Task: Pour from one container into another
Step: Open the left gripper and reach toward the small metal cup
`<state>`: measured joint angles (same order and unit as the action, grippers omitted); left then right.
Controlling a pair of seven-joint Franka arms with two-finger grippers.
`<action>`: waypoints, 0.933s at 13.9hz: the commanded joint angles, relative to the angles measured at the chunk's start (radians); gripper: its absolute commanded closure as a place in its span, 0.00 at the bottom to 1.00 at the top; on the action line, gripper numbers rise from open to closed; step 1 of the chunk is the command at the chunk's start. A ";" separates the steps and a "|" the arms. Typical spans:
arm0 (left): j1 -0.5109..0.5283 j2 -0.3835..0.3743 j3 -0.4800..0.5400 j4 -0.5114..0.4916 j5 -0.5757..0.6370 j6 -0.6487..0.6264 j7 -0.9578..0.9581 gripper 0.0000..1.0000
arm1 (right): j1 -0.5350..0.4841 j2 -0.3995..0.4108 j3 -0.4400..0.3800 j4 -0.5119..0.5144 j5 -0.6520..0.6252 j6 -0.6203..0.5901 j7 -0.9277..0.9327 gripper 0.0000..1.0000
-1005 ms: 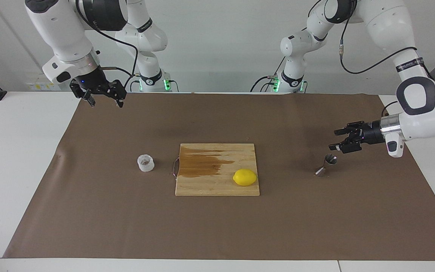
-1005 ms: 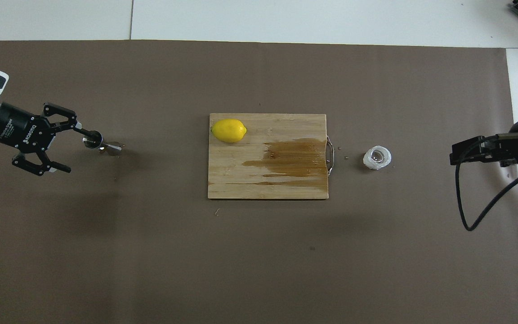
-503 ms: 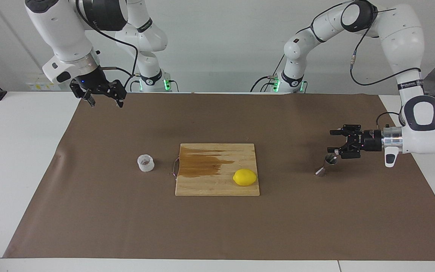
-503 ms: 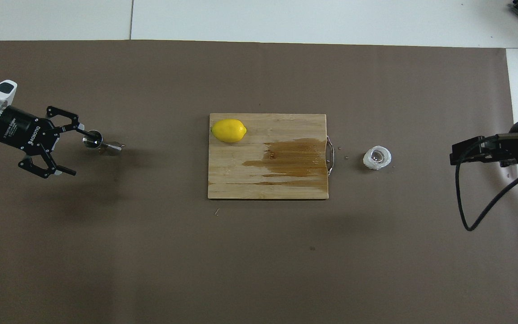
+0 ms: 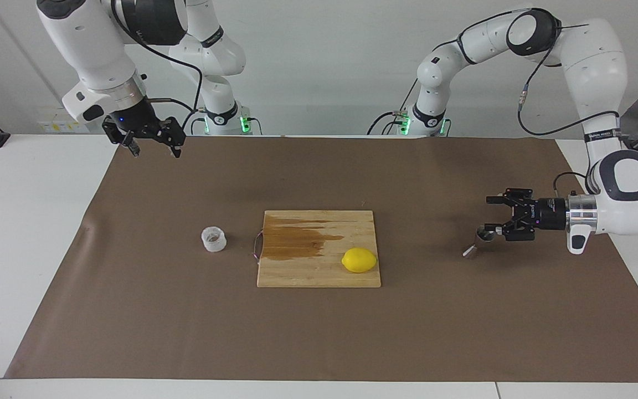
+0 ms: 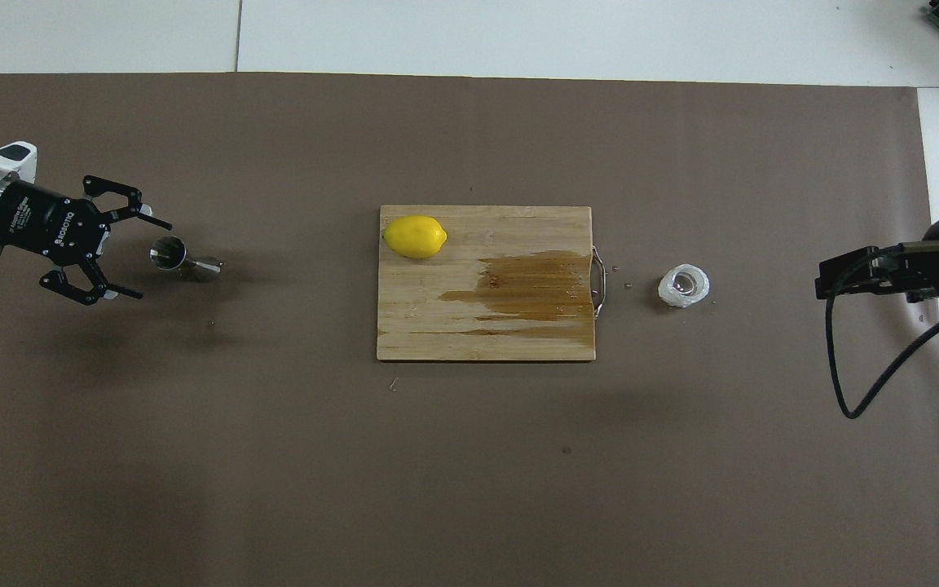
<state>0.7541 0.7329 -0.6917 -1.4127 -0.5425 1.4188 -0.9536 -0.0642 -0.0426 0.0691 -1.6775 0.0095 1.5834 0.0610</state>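
- The small whitish plastic cup (image 5: 214, 239) (image 6: 684, 286) stood upright on the brown mat, just beside the handle end of the cutting board, toward the right arm's end of the bench. From above something clear glinted at its bottom; I could not tell what it was, or how much.
- The steel jigger (image 5: 478, 241) (image 6: 182, 258) stood on the mat toward the left arm's end, well apart from the board. Its upper cone faced up; whether anything was in it I could not make out.
- The left gripper (image 5: 492, 216) (image 6: 142, 257) hovered tilted well above the mat, near the jigger, its fingers spread wide and holding nothing. One fingertip seemed to sit against the jigger's rim from the facing view, while from overhead there was a gap, so I could not say whether it touched.
- The right gripper (image 5: 154, 148) (image 6: 824, 279) waited over the mat's edge by its own base, fingers apart and empty; from overhead only part of it showed, the rest cut off by the frame.
- The cutting board (image 5: 297, 274) (image 6: 437, 326) carried a dark wet stain (image 5: 297, 241) (image 6: 531, 285) at the cup's end and a lemon (image 5: 359, 260) (image 6: 415, 236) at the jigger's end.
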 commanded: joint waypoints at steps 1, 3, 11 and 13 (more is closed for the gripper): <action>0.014 0.098 -0.023 0.073 -0.004 -0.037 -0.036 0.00 | -0.012 -0.010 0.006 -0.018 0.014 0.018 0.013 0.00; 0.025 0.128 -0.035 0.080 -0.005 -0.035 -0.057 0.00 | -0.012 -0.010 0.006 -0.017 0.014 0.017 0.013 0.00; 0.057 0.203 -0.045 0.074 -0.013 -0.044 -0.099 0.00 | -0.012 -0.010 0.006 -0.017 0.014 0.017 0.011 0.00; 0.059 0.214 -0.048 0.072 -0.026 -0.043 -0.122 0.00 | -0.012 -0.010 0.006 -0.016 0.014 0.017 0.013 0.00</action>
<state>0.7969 0.9079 -0.7183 -1.3661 -0.5461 1.4005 -1.0308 -0.0642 -0.0426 0.0691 -1.6775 0.0095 1.5834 0.0610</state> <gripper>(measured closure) 0.000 0.000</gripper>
